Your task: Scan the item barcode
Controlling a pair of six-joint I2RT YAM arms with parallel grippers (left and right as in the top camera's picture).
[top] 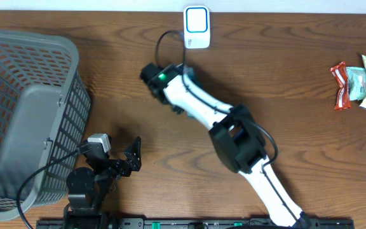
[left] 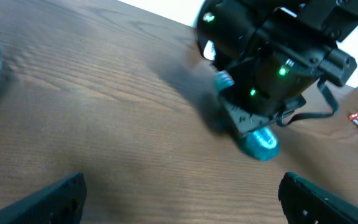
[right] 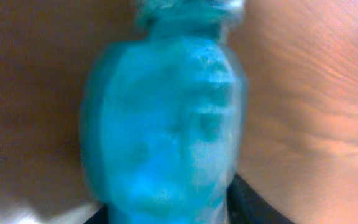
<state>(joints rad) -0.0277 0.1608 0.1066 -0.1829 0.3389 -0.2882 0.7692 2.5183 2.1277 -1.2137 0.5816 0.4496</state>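
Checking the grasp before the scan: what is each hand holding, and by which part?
The left hand is open and empty. A translucent blue bottle sits at the right hand; whether it is gripped cannot be told.

The item is a translucent blue-teal bottle (right: pixel 166 124) with a rounded body that narrows to a neck. In the right wrist view it fills the frame, blurred. In the left wrist view it lies low on the wooden table, under the black head of the right arm, just beside it.

The white scanner (top: pixel 196 27) stands at the table's far edge, a little beyond that arm's head.
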